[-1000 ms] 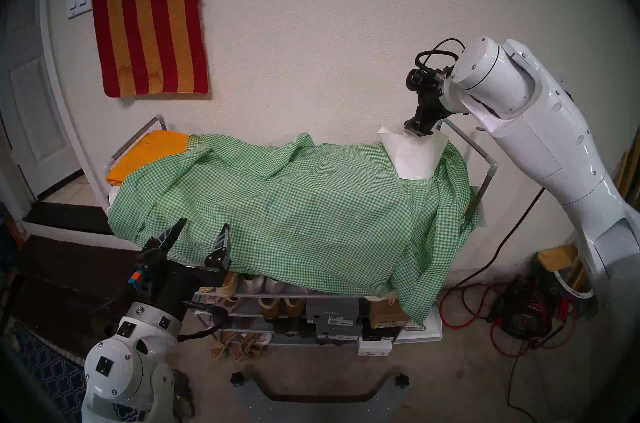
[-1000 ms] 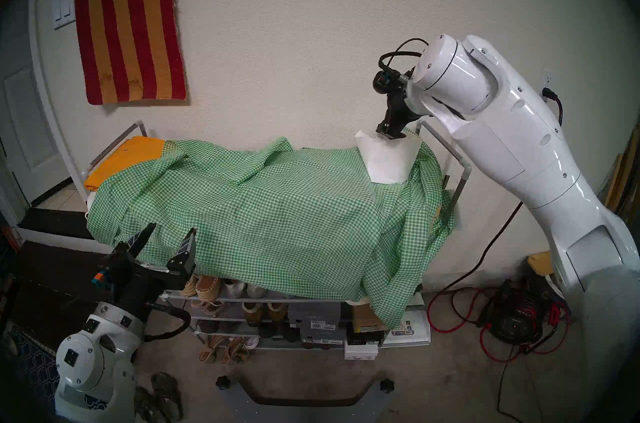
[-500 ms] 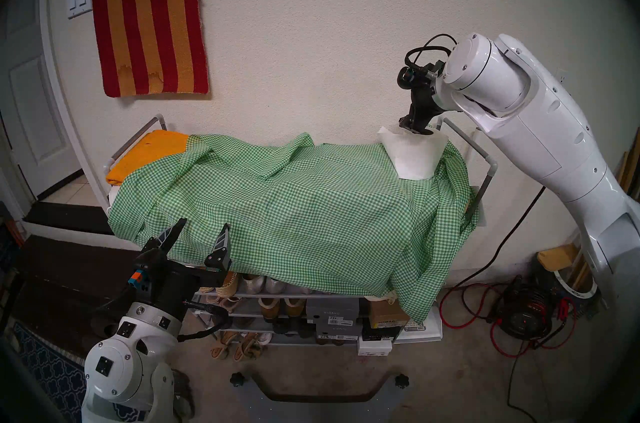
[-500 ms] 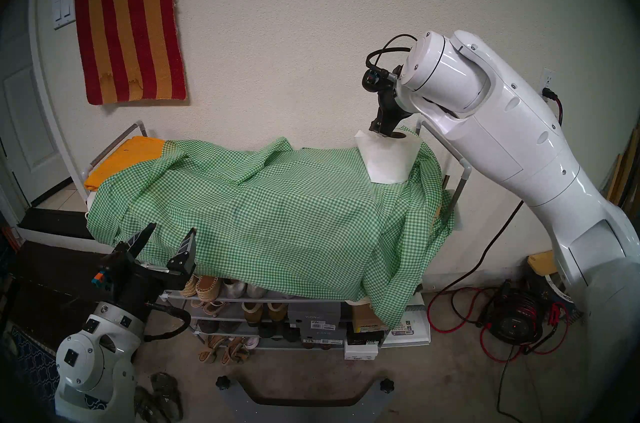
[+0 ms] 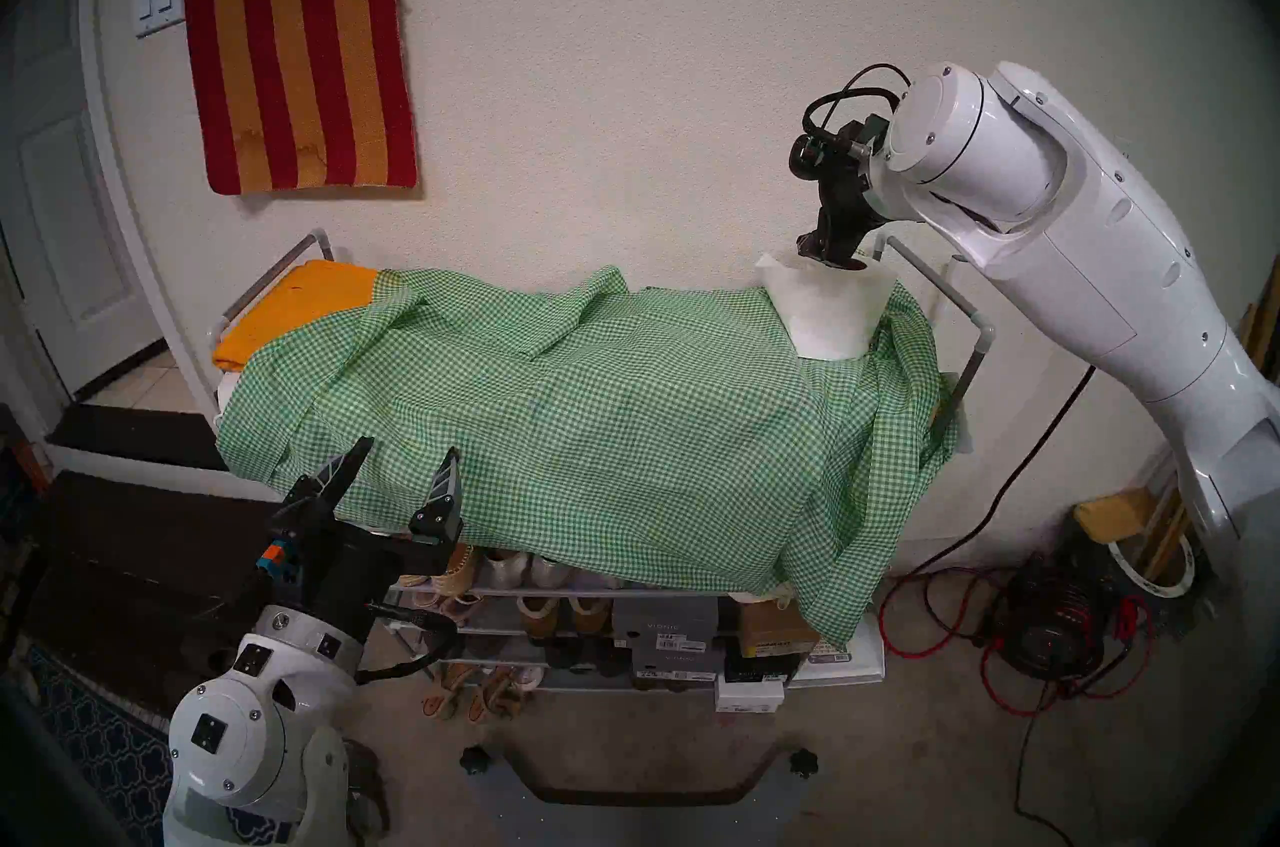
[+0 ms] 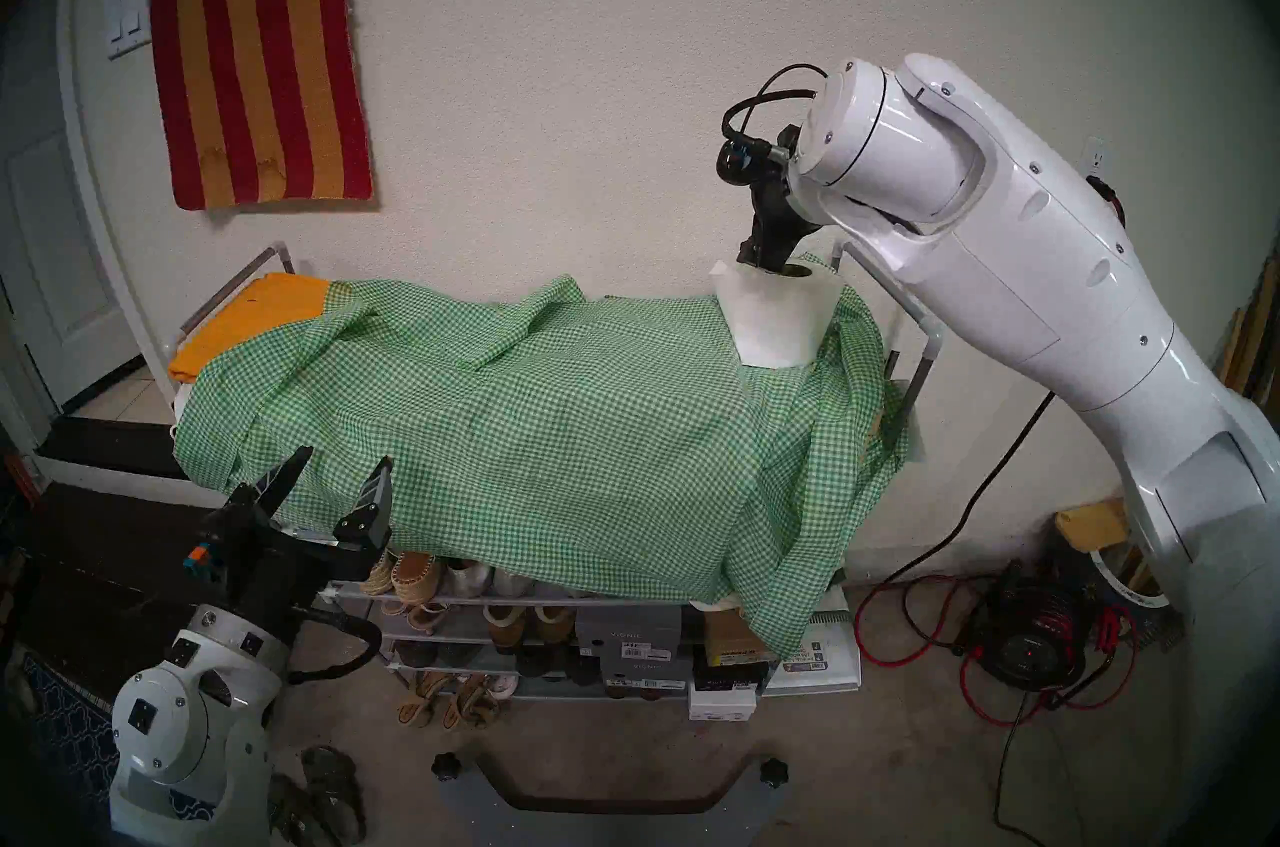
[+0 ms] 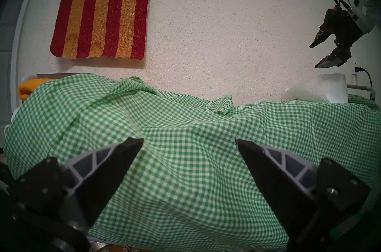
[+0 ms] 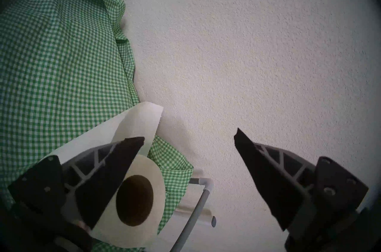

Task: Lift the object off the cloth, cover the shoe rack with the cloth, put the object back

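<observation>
Tissue roll (image 5: 828, 308) sits upright on the gingham cloth (image 5: 589, 423) at the rack's right end, right gripper (image 7: 321, 53) wide open, empty, drifting back off it, so basically done.

we cannot see the shoe rack's (image 5: 980, 339) top shelf under the gingham cloth (image 5: 589, 409). the right gripper's (image 7: 327, 53) fingertips hide behind its body in head views. the box labels (image 5: 675, 641) are too small to read.
</observation>
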`<state>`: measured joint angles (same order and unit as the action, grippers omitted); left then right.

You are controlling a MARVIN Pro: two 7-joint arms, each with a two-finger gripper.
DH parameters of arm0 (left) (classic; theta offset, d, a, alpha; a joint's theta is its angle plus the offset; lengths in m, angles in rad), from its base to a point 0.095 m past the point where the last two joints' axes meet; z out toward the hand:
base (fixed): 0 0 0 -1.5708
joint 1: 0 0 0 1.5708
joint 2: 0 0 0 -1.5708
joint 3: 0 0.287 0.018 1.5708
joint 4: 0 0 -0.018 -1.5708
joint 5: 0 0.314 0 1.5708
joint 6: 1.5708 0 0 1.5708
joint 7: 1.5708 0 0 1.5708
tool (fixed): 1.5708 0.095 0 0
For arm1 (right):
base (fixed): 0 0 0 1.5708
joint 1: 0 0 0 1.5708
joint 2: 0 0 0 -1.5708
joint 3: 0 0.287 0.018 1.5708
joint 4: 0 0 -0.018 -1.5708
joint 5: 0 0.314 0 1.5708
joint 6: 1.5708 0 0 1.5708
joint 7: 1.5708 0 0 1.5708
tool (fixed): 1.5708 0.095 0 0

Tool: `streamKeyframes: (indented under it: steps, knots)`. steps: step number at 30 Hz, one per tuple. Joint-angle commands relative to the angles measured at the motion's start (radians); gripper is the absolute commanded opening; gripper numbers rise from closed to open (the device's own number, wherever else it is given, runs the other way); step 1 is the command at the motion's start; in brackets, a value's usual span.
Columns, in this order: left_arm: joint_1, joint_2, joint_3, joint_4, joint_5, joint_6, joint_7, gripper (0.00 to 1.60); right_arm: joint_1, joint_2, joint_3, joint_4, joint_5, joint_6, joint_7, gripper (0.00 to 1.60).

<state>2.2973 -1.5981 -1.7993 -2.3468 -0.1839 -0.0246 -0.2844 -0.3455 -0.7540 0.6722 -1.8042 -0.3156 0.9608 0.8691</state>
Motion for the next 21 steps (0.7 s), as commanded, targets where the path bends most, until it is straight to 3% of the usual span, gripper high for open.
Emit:
streamKeyframes:
  steps: [1, 21]
  knots:
    - [0.000, -0.001, -0.001, 0.000, 0.000, 0.000, 0.001, 1.60, 0.037, 0.024, -0.029, -0.020, 0.012, -0.001, 0.074, 1.60]
    - [0.000, -0.001, -0.001, 0.000, 0.000, 0.000, -0.001, 1.60, 0.092, 0.090, -0.096, -0.128, 0.062, -0.001, 0.066, 1.60]
